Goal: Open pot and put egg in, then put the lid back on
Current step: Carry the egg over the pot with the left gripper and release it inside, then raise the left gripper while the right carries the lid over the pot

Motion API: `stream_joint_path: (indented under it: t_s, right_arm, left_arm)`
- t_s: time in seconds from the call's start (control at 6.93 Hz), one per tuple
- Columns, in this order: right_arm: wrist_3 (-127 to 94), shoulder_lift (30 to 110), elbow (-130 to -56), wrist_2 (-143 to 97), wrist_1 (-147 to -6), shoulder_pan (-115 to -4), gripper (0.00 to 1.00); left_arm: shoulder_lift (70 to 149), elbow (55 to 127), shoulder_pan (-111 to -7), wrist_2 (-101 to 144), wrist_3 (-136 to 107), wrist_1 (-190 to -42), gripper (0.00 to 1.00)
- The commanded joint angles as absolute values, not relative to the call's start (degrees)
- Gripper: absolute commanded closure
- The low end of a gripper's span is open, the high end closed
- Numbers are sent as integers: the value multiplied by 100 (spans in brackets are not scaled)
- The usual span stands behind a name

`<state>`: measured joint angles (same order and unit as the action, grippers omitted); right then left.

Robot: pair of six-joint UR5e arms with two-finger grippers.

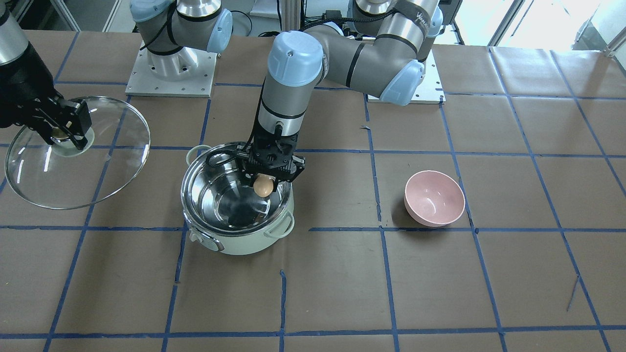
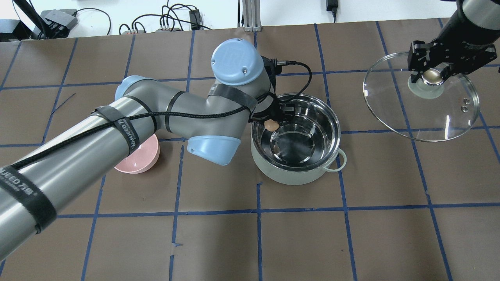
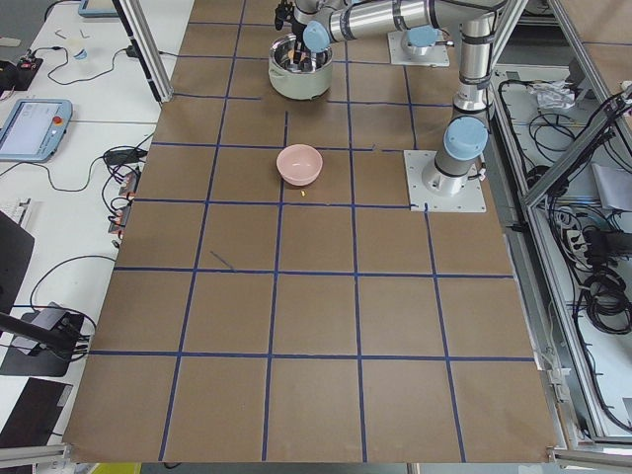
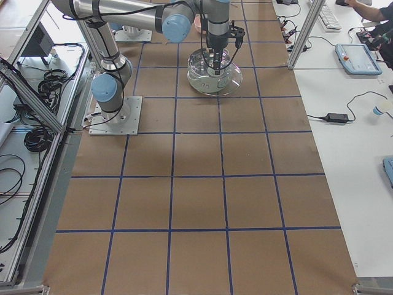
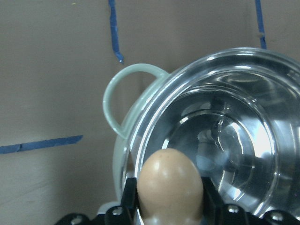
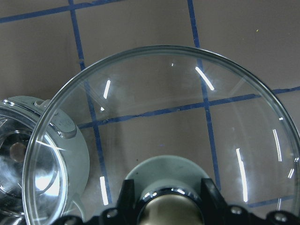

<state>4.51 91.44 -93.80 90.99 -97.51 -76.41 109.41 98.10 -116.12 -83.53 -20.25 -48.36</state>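
The mint-green pot (image 1: 244,239) stands open on the table, its steel inside empty; it also shows in the overhead view (image 2: 291,171). My left gripper (image 1: 264,186) is shut on the brown egg (image 1: 263,186) and holds it above the pot's inside, near the rim on the pink bowl's side. The egg also shows in the overhead view (image 2: 270,125) and the left wrist view (image 5: 171,187). My right gripper (image 2: 431,76) is shut on the knob of the glass lid (image 2: 449,117) and holds it up, tilted, well to the side of the pot. The lid shows in the front view (image 1: 98,161).
A pink bowl (image 1: 434,198) stands on the table on the left arm's side of the pot; the overhead view shows it partly under the left arm (image 2: 142,160). Brown paper with blue tape lines (image 1: 381,234) covers the table.
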Motion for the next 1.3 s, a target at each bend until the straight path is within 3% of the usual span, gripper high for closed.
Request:
stream_joint_path:
  t_s: [0.0,0.14,0.29,0.87,1.15]
  right_arm:
    - [457,9141,-9387,9123,-9756,-7638,66]
    - [457,9141,-9395,9114,-9756,-7638,66]
    - [457,9141,-9396,9106,-9756,-7638,66]
    - [3,9158,-9369,8800,-9765,-7900,67]
    - [-804,9053,-9404,8728,-9773,-8696,68]
  left_arm:
    - [11249,9659,-11725,-8376,-2074,-4782,33]
    - [11224,9659,-11725,-8376,-2048,-4781,10]
    - [11076,9546,-11664,-8393,-1900,-4773,1]
    - [9514,9070,-9708,-8481,-995,-7586,0]
    - [8801,9062,-9003,-8813,-722,-9063,0]
